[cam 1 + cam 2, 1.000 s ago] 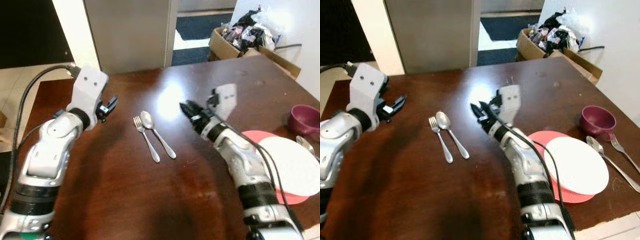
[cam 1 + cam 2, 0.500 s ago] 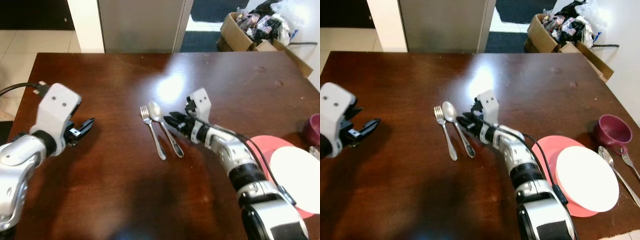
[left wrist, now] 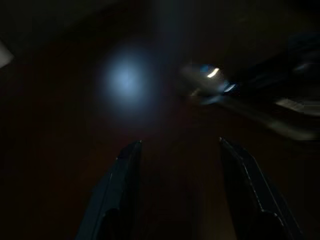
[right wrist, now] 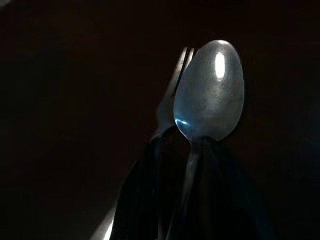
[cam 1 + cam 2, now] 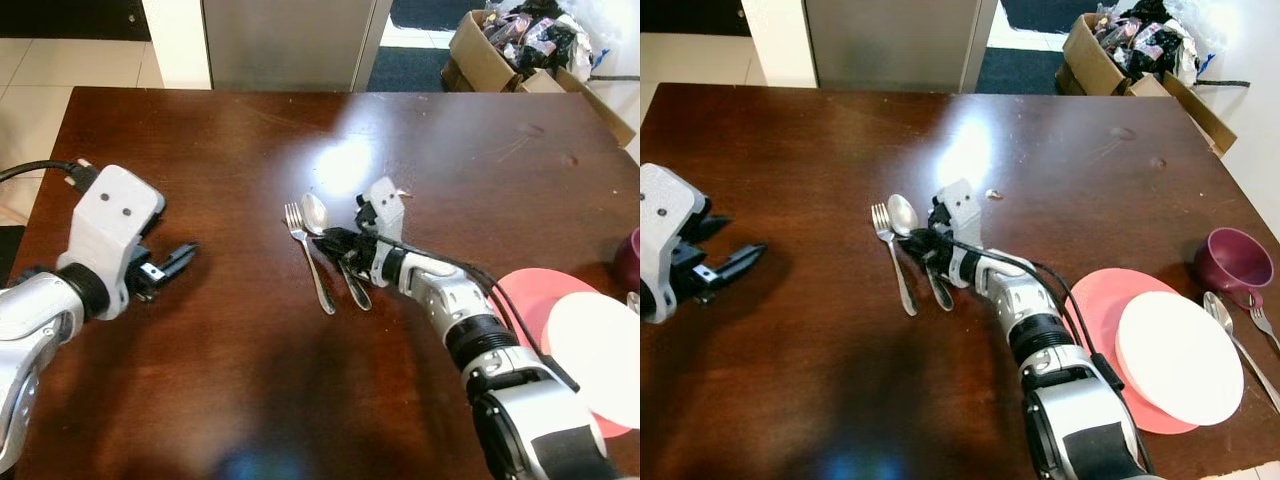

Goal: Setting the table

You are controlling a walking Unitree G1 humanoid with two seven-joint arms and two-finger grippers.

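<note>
A silver spoon (image 5: 317, 214) and a fork (image 5: 305, 252) lie side by side in the middle of the dark wooden table (image 5: 240, 380). My right gripper (image 5: 341, 246) is low over their handles. In the right wrist view the spoon bowl (image 4: 210, 92) and fork tines (image 4: 170, 105) lie just ahead, and the spoon's handle runs between the two black fingers (image 4: 142, 200), which stand narrowly open on either side of it. My left gripper (image 5: 176, 262) hovers open over bare table at the left, holding nothing; its fingers (image 3: 125, 180) show well apart.
At the right stands a white plate (image 5: 1178, 356) on a pink mat (image 5: 1092, 298), with a purple cup (image 5: 1234, 260) and a second spoon (image 5: 1228, 328) and fork (image 5: 1266, 326) beside it. A cardboard box of clutter (image 5: 1120, 50) sits beyond the table's far right corner.
My right gripper has moved left and down onto the spoon and fork handles. The left arm has swung out to the left. The camera has tilted, so the whole table shifted.
</note>
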